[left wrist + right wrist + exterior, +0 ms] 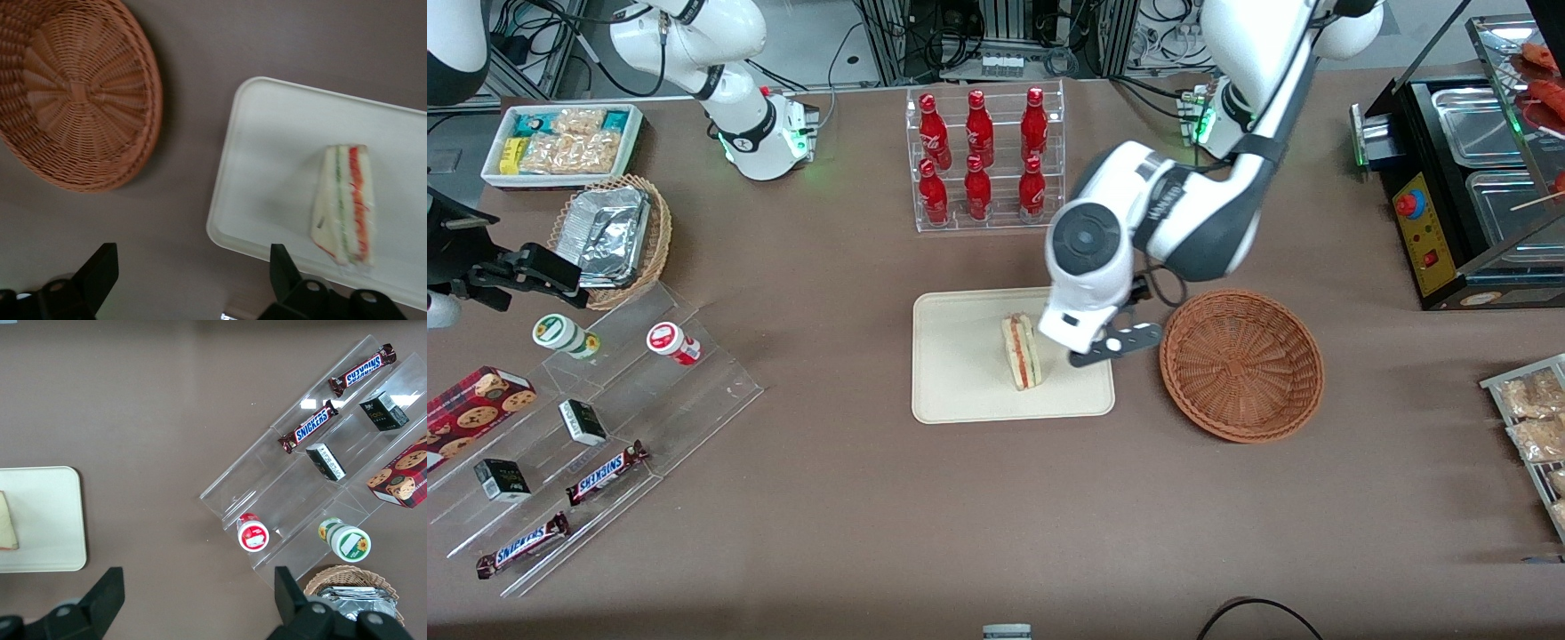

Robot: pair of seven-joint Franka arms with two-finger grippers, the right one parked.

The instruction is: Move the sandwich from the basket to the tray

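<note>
The sandwich (pixel 1023 352) (pixel 347 203) lies on the cream tray (pixel 960 378) (pixel 280 147), its red, orange and green layers showing, near the middle of the tray. The reddish-brown wicker basket (pixel 1240 364) (pixel 73 93) sits beside the tray and holds nothing. My left gripper (pixel 1092 352) (pixel 190 273) hovers over the tray's edge and the strip of table between tray and basket. Its dark fingers (pixel 100 270) stand wide apart, open, with only tablecloth between them. The sandwich is apart from the gripper.
A clear rack of red bottles (pixel 983 160) stands farther from the front camera than the tray. Toward the parked arm's end are a clear stepped snack display (pixel 587 427), a tan basket of foil trays (pixel 609 236) and a white snack bin (pixel 560 142). A black warmer (pixel 1467 178) stands at the working arm's end.
</note>
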